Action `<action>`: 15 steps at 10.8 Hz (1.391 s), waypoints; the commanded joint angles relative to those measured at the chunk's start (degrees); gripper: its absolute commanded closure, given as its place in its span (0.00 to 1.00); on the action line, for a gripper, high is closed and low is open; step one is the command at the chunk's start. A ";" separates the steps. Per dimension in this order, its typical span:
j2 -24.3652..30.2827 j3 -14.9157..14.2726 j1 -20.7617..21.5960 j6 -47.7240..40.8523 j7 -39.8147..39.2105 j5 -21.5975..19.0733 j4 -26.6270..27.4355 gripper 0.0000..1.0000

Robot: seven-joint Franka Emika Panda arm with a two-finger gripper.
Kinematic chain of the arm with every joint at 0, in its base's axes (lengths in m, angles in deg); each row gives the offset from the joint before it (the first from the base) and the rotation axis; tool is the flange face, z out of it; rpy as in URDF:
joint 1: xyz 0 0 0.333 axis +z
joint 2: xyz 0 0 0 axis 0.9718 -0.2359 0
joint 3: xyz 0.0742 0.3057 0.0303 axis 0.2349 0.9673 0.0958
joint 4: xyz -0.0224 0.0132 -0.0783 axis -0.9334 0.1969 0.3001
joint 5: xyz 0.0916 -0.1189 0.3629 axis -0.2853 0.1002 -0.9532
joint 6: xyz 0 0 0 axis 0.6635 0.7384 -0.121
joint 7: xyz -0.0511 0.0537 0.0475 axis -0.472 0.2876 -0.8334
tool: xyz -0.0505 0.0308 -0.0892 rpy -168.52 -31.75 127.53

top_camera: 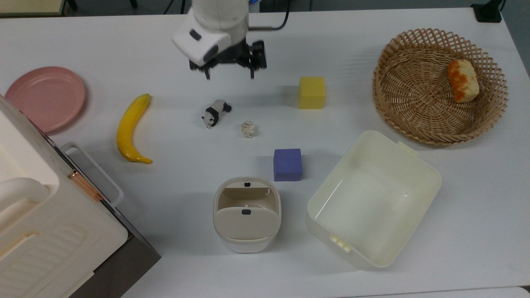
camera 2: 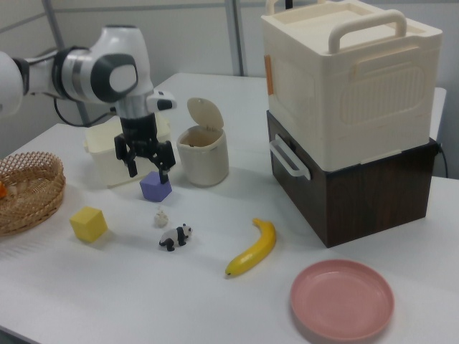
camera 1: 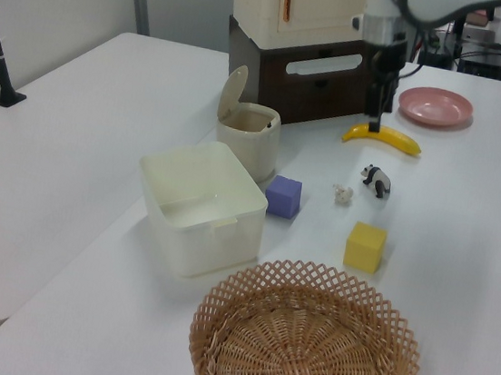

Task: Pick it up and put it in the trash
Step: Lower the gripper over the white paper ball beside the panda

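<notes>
In the top view, the paper ball (top_camera: 248, 129) lies between panda (top_camera: 215, 113) and cube (top_camera: 287, 164).

Paper ball (camera 1: 343, 194) mid-frame on white table (camera 1: 74, 138), just left of panda figurine (camera 1: 376, 179). Purple cube (camera 1: 283, 197) left of ball; bin (camera 1: 249, 134) with flap raised behind cube. Gripper (camera 1: 374, 123) upper right, above banana (camera 1: 383, 138). Yellow cube (camera 1: 365, 247), wicker basket (camera 1: 304, 345) lower frame.
</notes>
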 commanded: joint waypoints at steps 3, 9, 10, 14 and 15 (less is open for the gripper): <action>-7.10 1.24 2.84 11.91 0.12 1.07 3.29 0.15; -12.12 1.24 3.81 15.36 -0.93 3.27 3.11 0.46; -12.30 1.24 3.73 15.36 -2.06 3.27 3.20 0.51; -12.39 1.24 3.55 15.36 -2.78 3.27 3.20 0.60; -12.30 1.24 3.55 15.27 -2.78 3.27 2.94 0.62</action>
